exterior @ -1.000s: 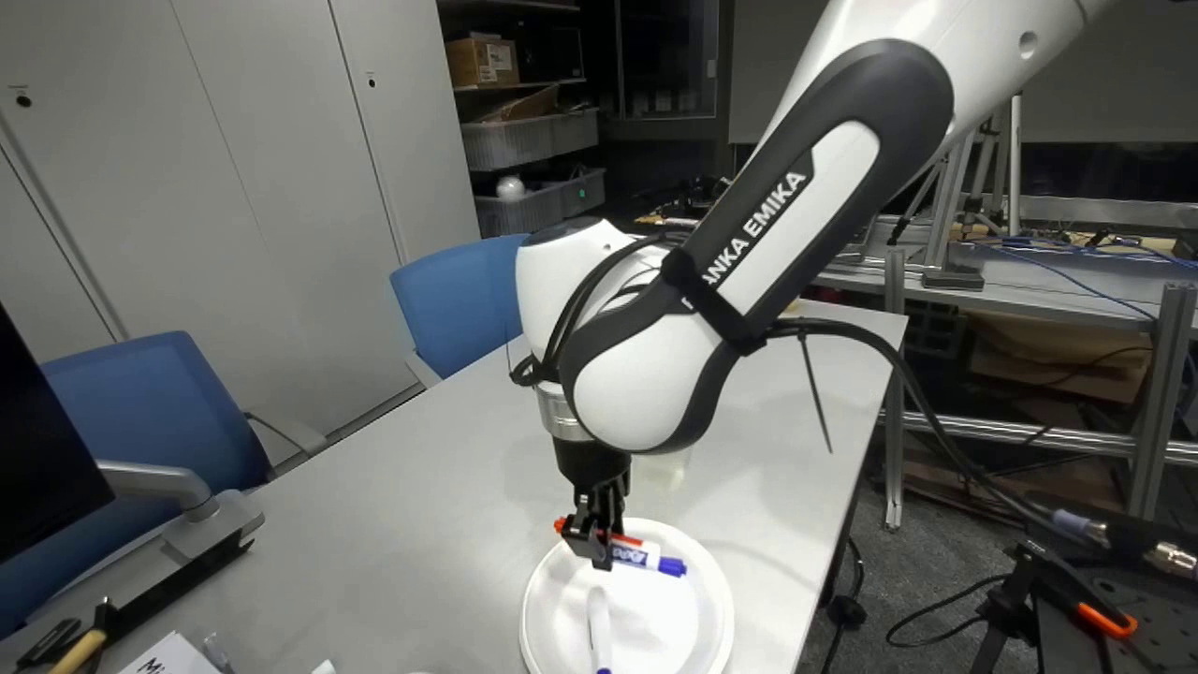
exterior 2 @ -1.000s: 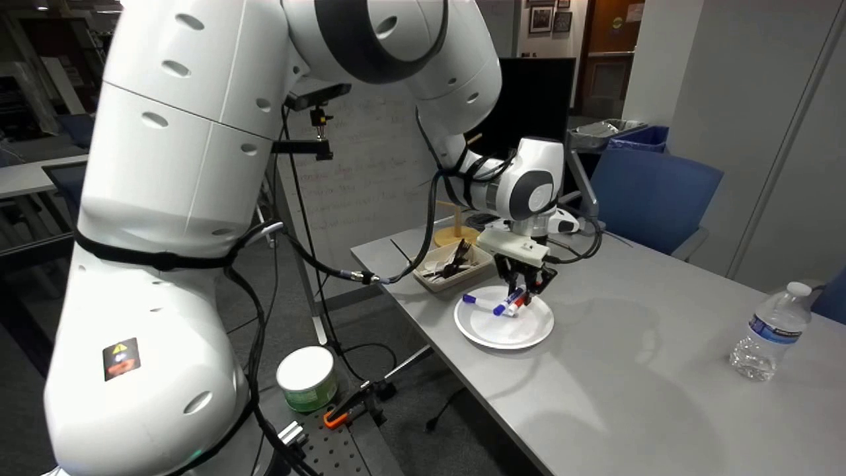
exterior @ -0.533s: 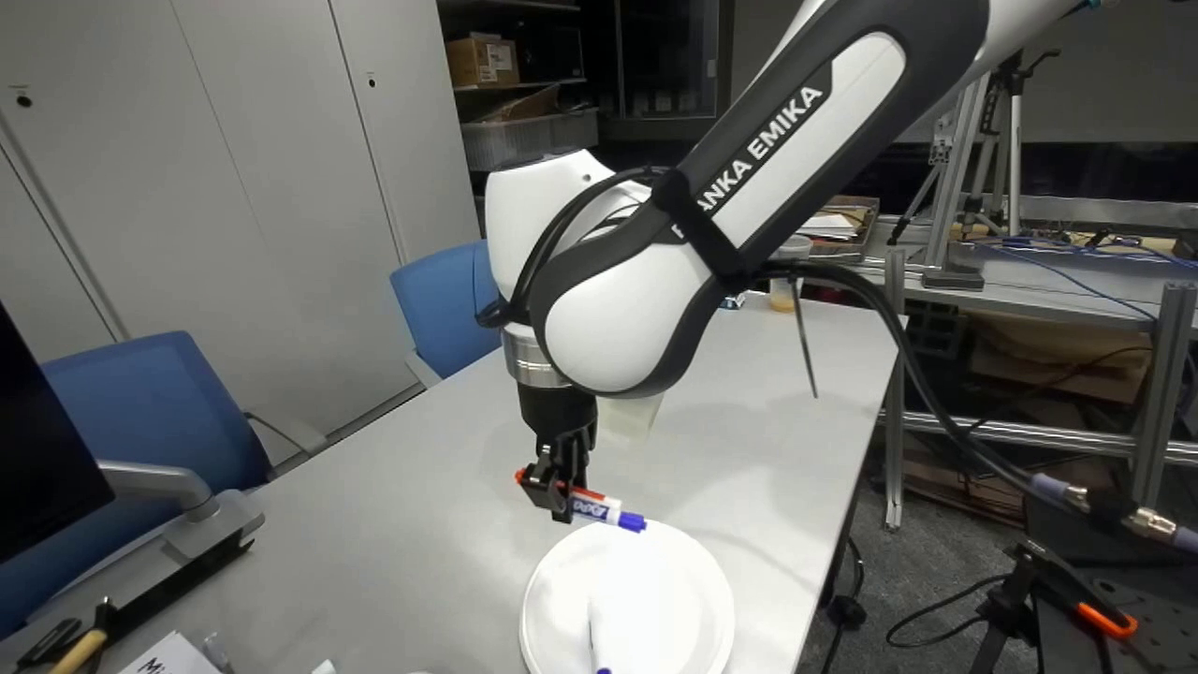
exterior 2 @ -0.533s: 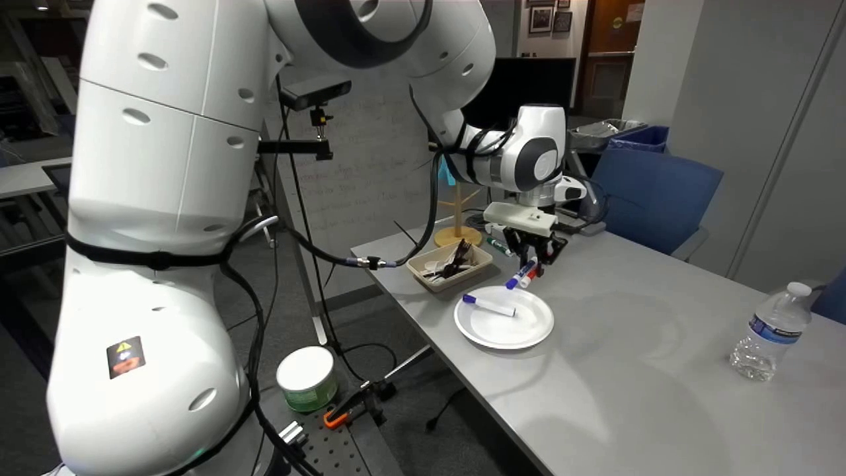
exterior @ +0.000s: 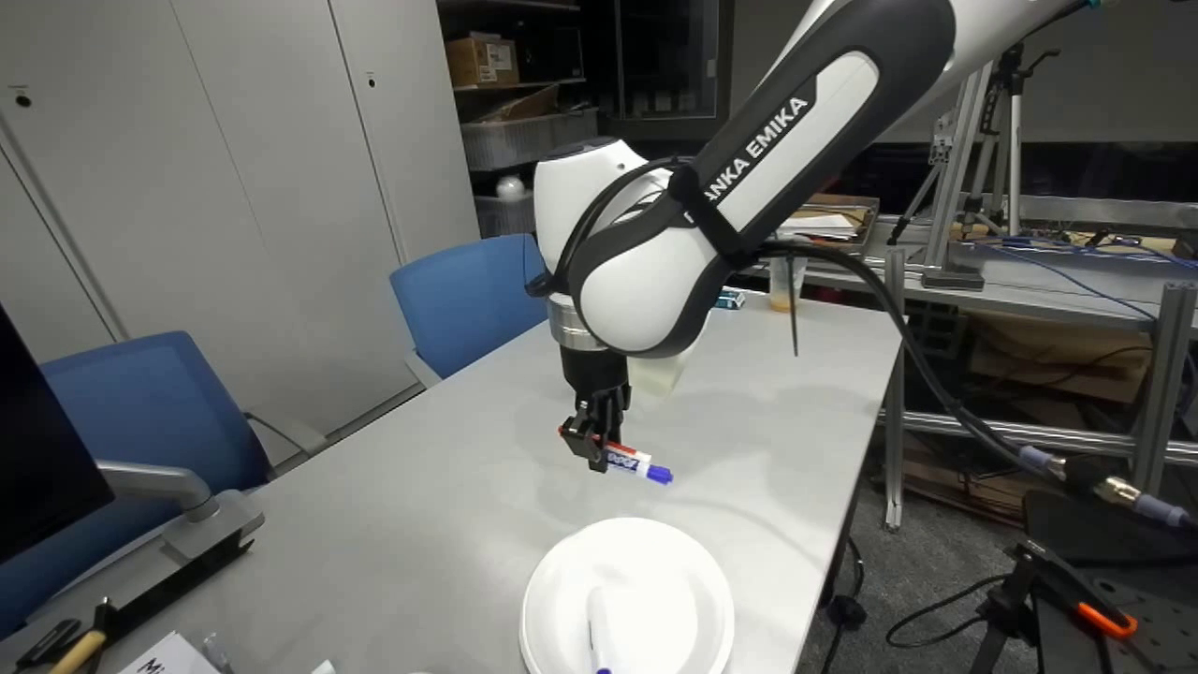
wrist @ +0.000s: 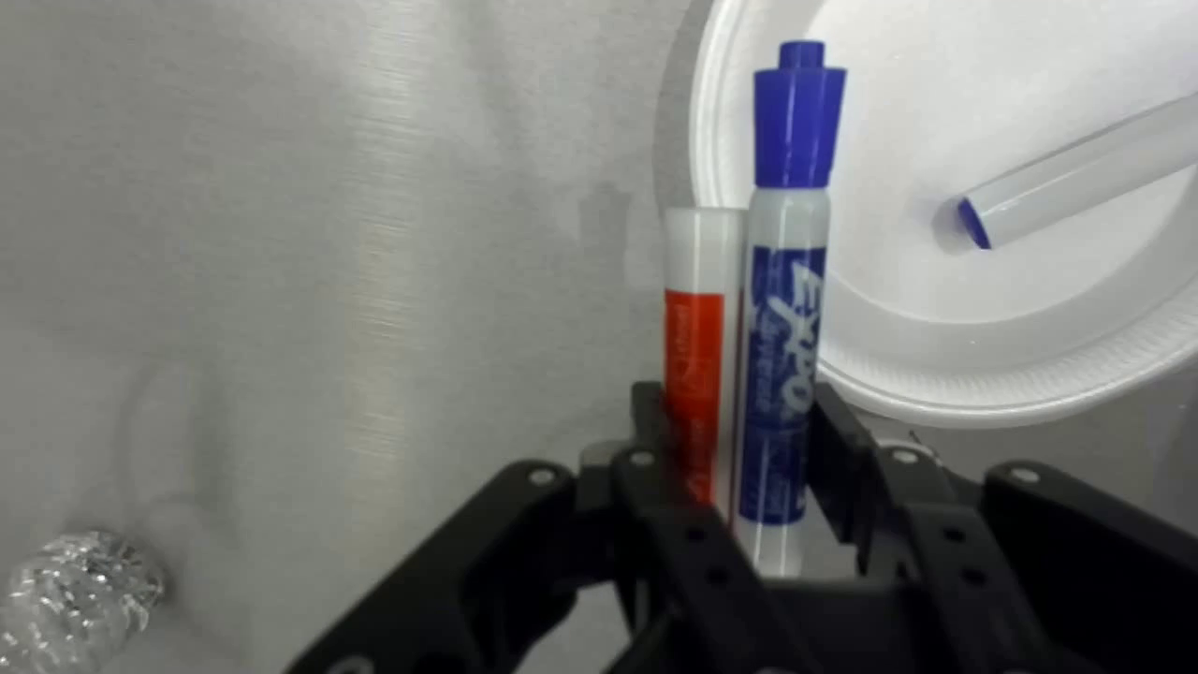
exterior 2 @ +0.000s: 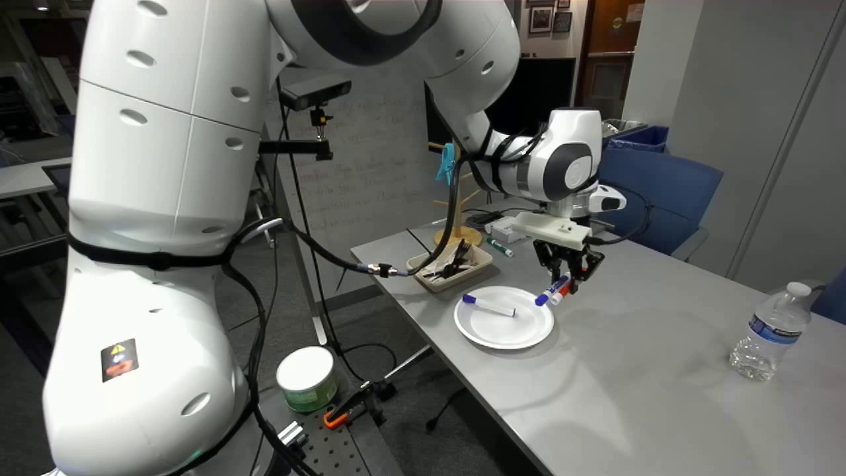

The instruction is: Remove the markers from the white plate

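Up in the air, side by side and touching: a slim, round white plastic marker with a blue label and blue cap (wrist: 786, 356) and a slim white plastic marker with an orange-red label (wrist: 694, 374). Pinched between the hard, black, jointed fingers (wrist: 840, 459), one pressed to each outer side. In the wrist view, both markers running straight out past the tips, but turned opposite ways: blue cap out front, orange-red cap (exterior: 562, 432) poking out behind in an exterior view. Near the edge of the flat, round white plate with a ridged rim (exterior 2: 500, 335), and higher up; blue cap close to the rim, maybe a little over it, hard to tell. Next, most likely: a small move farther off the plate, down to the smooth grey desk (exterior 2: 648, 370), then letting go. Shiny and round, so likely to roll. Yet to come off: a plain white plastic marker with a blue cap (exterior 2: 490, 306), flat on the plate, off to the right of the fingers in the wrist view, blunt end nearest. Lying almost crossways to the held pair, so probably in need of a wrist turn before the next pinch. Farther out, near the plate, a tan, box-shaped tray (exterior 2: 464, 276); well apart, a clear plastic bottle with a blue label (exterior 2: 770, 334).
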You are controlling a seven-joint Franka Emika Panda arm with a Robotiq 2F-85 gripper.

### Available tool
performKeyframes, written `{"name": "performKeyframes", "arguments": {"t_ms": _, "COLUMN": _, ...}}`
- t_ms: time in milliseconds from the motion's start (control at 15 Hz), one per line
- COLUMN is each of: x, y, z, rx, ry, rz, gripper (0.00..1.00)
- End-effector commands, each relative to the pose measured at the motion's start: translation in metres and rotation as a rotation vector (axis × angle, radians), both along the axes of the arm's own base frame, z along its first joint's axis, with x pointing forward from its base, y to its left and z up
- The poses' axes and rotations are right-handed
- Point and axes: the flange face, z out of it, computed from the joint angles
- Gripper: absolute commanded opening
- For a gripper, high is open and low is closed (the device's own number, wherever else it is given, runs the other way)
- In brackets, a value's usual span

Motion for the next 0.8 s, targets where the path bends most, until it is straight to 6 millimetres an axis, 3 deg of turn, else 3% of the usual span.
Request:
{"name": "performKeyframes", "arguments": {"t_ms": 0, "x": -0.009, "y": -0.026, "z": -0.006, "rx": -0.006, "ry": 0.000, "rz": -0.044, "gripper": 0.14}}
{"name": "performKeyframes", "arguments": {"t_ms": 467, "x": -0.033, "y": -0.076, "z": -0.055, "rx": -0.001, "ry": 0.018, "rz": -0.153, "gripper": 0.14}}
{"name": "performKeyframes", "arguments": {"t_ms": 733, "x": -0.046, "y": -0.081, "z": -0.089, "rx": 0.006, "ry": 0.021, "rz": -0.238, "gripper": 0.14}}
